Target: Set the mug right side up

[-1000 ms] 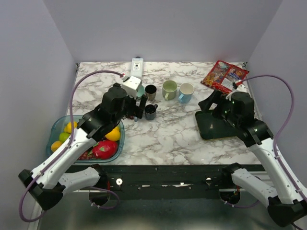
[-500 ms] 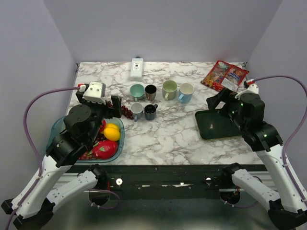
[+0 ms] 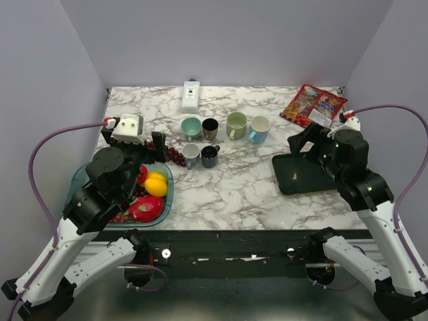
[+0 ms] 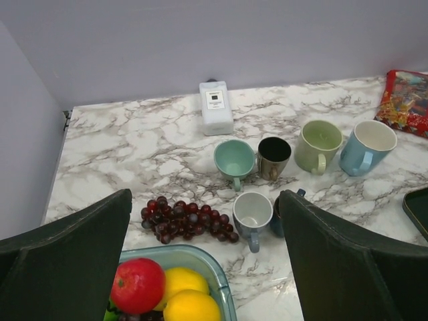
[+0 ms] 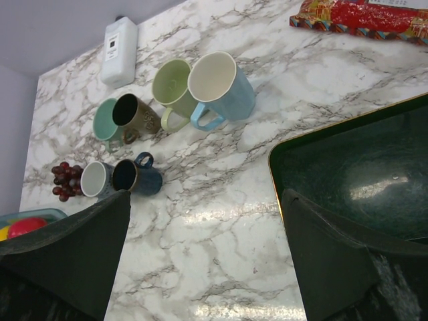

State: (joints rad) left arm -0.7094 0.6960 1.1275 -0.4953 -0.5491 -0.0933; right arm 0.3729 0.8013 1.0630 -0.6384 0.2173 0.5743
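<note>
Both arms hang back above the white marble-patterned desk, each tool released and empty: the left tool over the bunch of dark red grapes, the right tool over the dark green tray on the right of the desk.

Six mugs stand mid-desk, all mouth up. The teal mug, dark brown mug, pale green mug and light blue mug form the far row. The small grey mug and navy mug sit nearer. None lies inverted, so the turning looks done, though which mug was the task's cannot be told.

The risk now is a needless further reach. The nearer pair stand close together, and a descending finger could clip a handle and topple one, or push the grapes.

In the left wrist view a finger hides most of the navy mug. Whether it touches the grey mug is unclear. The left arm covers part of the clear blue fruit bowl, and the tray is cut off in both wrist views.
</note>
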